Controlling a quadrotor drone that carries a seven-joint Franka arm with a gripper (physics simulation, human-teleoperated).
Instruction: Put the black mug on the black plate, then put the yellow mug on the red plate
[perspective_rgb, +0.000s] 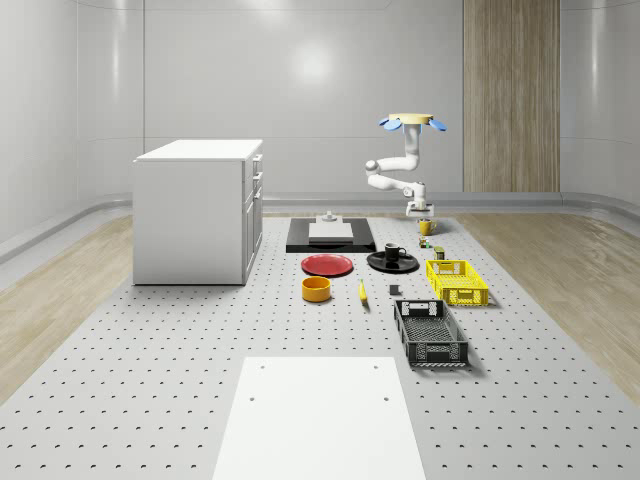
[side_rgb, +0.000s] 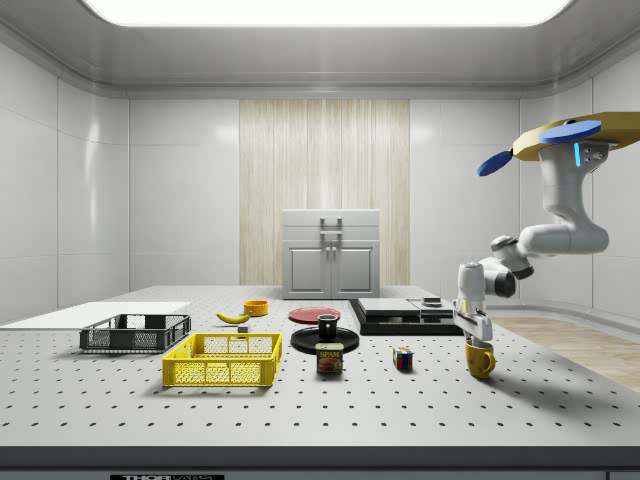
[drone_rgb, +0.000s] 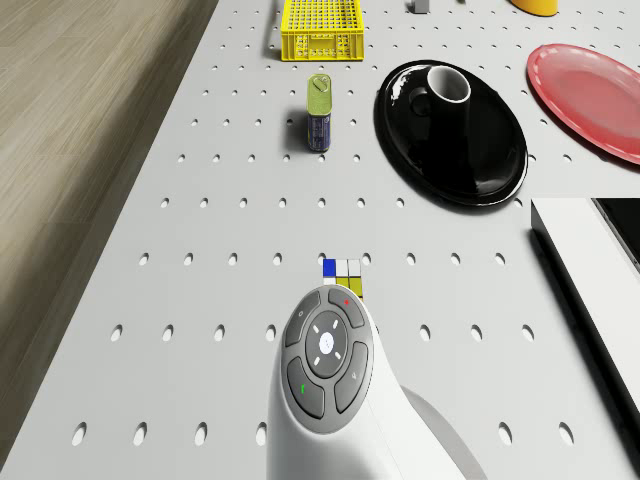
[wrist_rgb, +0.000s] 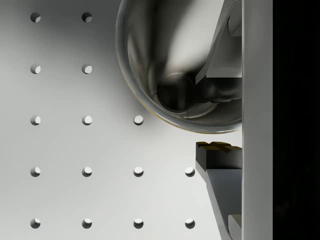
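1. The drone (side_rgb: 565, 135), a tan disc body with blue rotor blades, hovers in the air above the far right part of the perforated table (perspective_rgb: 150, 400) in the whole-scene view; its glossy white jointed arm (side_rgb: 560, 235) bends down toward the tabletop.
2. The gripper (side_rgb: 477, 342) points straight down over the yellow mug (side_rgb: 481, 361). In the wrist view one finger (wrist_rgb: 210, 60) sits inside the mug's shiny rounded bowl and the other finger (wrist_rgb: 216, 156) outside the rim, so the fingers stand apart around the mug's wall (wrist_rgb: 150, 55), not pinching it.
3. In the side view the yellow mug stands upright at the fingertips, its base touching the table.
4. The black mug (perspective_rgb: 393, 252), a small cylinder with a pale inside, stands upright on the glossy round black plate (perspective_rgb: 380, 264).
5. The red plate (perspective_rgb: 327, 265), flat and round, lies bare at the black plate's 9 o'clock in the whole-scene view, just beside it.
6. From the yellow mug in that view, the red plate lies well apart toward 8 o'clock.
7. In the drone view a can (drone_rgb: 319, 110) with a yellow-green top stands beside the black plate, and a colour-tiled cube (drone_rgb: 343, 274) sits by the arm's grey-buttoned wrist.
8. A yellow mesh crate (perspective_rgb: 457, 281) and a black mesh crate (perspective_rgb: 431, 334) are rectangular lattice baskets near the whole-scene view's right.
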